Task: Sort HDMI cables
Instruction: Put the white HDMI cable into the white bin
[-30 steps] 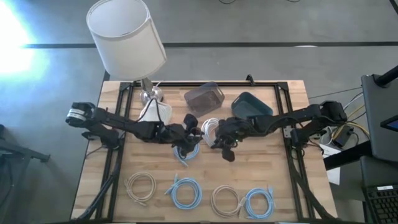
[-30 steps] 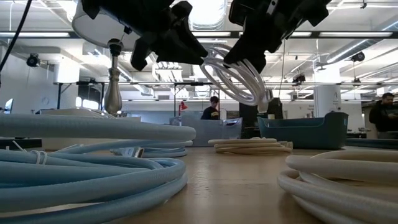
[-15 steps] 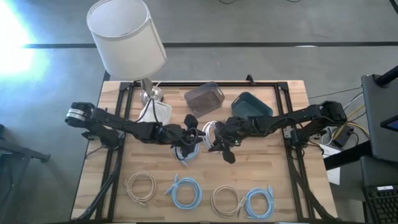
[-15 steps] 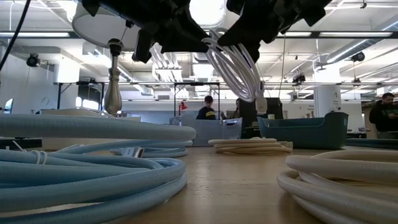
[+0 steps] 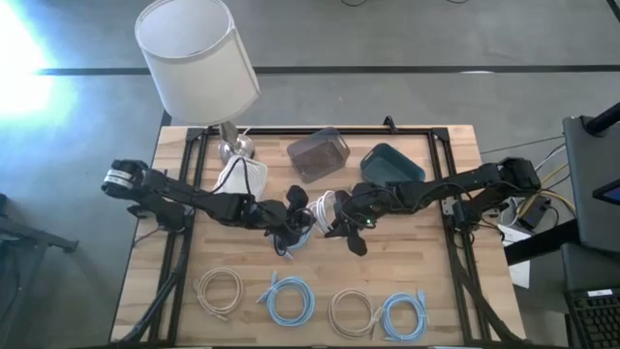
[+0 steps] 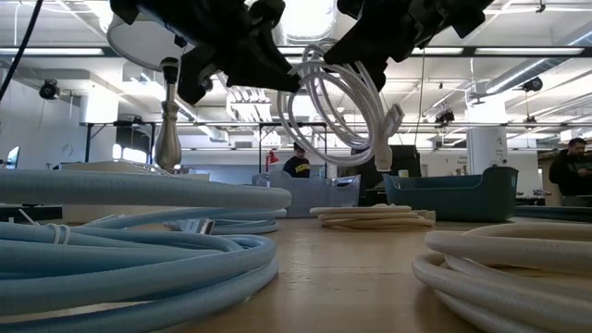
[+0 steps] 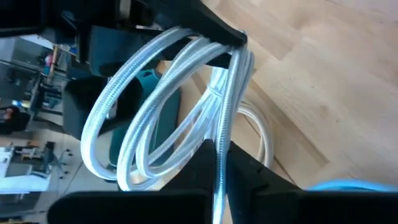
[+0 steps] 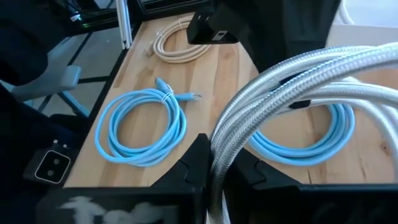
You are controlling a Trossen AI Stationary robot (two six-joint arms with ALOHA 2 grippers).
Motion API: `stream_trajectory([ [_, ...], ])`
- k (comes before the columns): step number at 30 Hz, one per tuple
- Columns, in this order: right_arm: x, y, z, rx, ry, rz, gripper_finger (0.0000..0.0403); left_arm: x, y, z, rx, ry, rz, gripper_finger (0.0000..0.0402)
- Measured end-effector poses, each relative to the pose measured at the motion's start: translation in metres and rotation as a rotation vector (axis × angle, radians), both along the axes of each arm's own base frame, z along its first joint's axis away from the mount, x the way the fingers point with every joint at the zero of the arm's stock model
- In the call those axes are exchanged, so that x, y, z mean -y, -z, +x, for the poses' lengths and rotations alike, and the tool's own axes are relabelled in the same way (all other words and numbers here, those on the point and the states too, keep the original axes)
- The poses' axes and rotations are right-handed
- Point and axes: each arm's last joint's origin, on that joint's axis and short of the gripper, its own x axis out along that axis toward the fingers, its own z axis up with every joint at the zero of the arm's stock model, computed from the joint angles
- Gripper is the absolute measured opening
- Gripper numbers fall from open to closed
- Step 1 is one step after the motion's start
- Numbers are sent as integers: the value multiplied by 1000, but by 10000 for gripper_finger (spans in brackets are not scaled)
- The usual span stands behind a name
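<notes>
A white HDMI cable coil (image 6: 338, 102) hangs in the air over the table's middle, between my two grippers. My left gripper (image 5: 308, 215) is shut on the coil's left side, my right gripper (image 5: 335, 219) on its right side. Two plugs dangle from the coil. A light-blue coil (image 5: 291, 237) lies flat on the table below my left gripper. Along the near edge lie a beige coil (image 5: 220, 289), a light-blue coil (image 5: 289, 299), a second beige coil (image 5: 351, 312) and a second light-blue coil (image 5: 403, 315). My left gripper pinches strands of the white coil (image 7: 219, 163) between its two fingers, coming level from the table's left. The loops fan out beyond the fingers, clear of the table. My right gripper pinches several strands of the same coil (image 8: 227, 146) between its two fingers, coming from the table's right. The coil hangs below and between the two grippers, lifted clear of the wood.
A clear dark bin (image 5: 318, 153) and a teal bin (image 5: 392, 165) stand at the far middle. A lamp (image 5: 199, 58) with a metal base (image 5: 235, 150) stands far left, and something white (image 5: 242, 176) lies beside it. Bare wood shows between the grippers and the near row of coils.
My left gripper has shut on the white coil. My right gripper has risen a little. The coil has turned and its loops have spread out wider, still lifted clear.
</notes>
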Motion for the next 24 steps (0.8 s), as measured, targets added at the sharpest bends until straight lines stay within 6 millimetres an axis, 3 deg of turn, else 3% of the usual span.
stream_trajectory([
  [8, 1, -2, 1, 2, 27, 14, 83, 0, 2, -1, -15, -20, -45, 37],
  [17, 5, 4, -2, -57, 146, -67, 146, -1, 8, -4, -78, -59, -72, 18],
  [24, 8, 9, -5, -102, 229, -132, 174, -6, 13, -11, -111, -269, -40, 27],
])
